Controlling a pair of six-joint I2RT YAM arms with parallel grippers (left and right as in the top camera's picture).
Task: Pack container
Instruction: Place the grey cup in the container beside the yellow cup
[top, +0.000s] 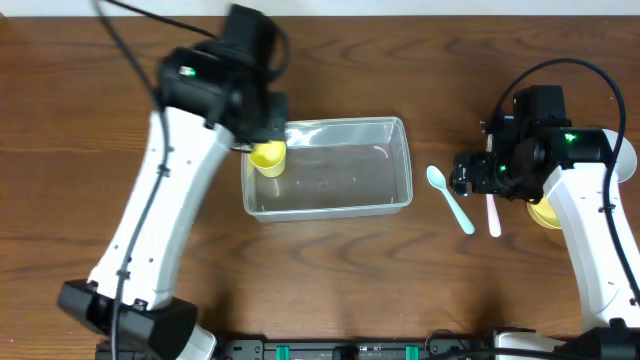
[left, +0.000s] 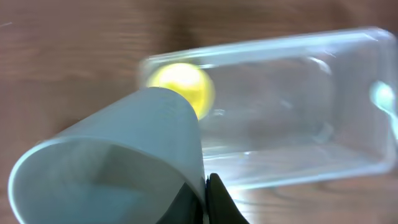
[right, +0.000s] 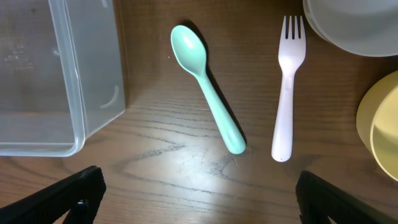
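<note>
Clear plastic container (top: 350, 170), rounded corners, sat under left gripper (left: 208, 202), which pinched smooth pale cup (left: 106, 162); right gripper (right: 199, 194) gaped wide nearby.

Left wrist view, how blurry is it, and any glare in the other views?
Left wrist: soft throughout, the container smeared, the pale cup near the lens unfocused. Right wrist: sharp, a glare patch on the table below the spoon. Overhead: sharp, faint reflections on the container walls.

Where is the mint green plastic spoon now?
Overhead view, right side: the mint green spoon lies between the clear plastic container and the pale pink fork.
</note>
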